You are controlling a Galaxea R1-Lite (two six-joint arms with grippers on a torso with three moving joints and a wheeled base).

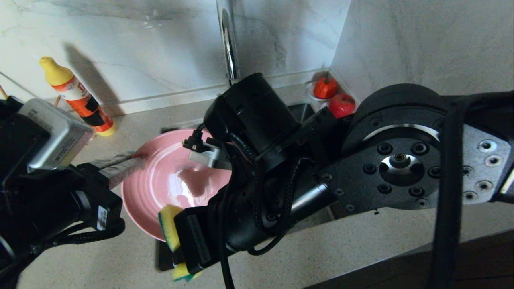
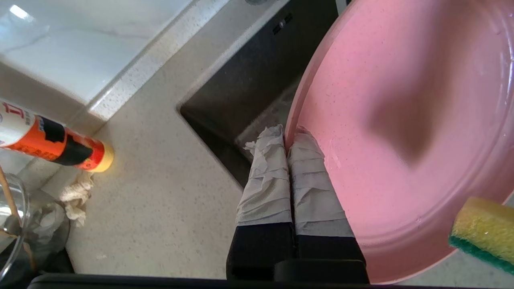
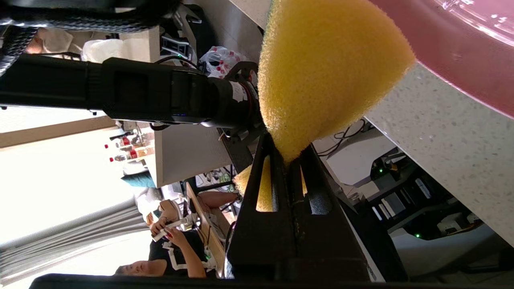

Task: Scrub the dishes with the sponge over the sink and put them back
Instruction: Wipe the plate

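The wide pink plate (image 1: 168, 184) hangs tilted over the sink (image 2: 241, 92), its wet inner face towards me. My left gripper (image 2: 288, 134) is shut on the plate's left rim with its tape-wrapped fingers (image 2: 265, 176); from the head it shows as (image 1: 134, 158). My right gripper (image 3: 288, 154) is shut on the yellow sponge (image 3: 321, 68) with its green scouring layer. That sponge (image 1: 169, 224) sits at the plate's near lower edge, at or just off the rim (image 2: 480, 228). The bowl and chopsticks are at the far left.
An orange and yellow detergent bottle (image 1: 76, 96) stands on the counter at the back left. The chrome tap (image 1: 229, 44) rises behind the sink. Two red fruits on saucers (image 1: 333, 96) sit in the back right corner. A clear glass bowl (image 2: 12, 224) is far left.
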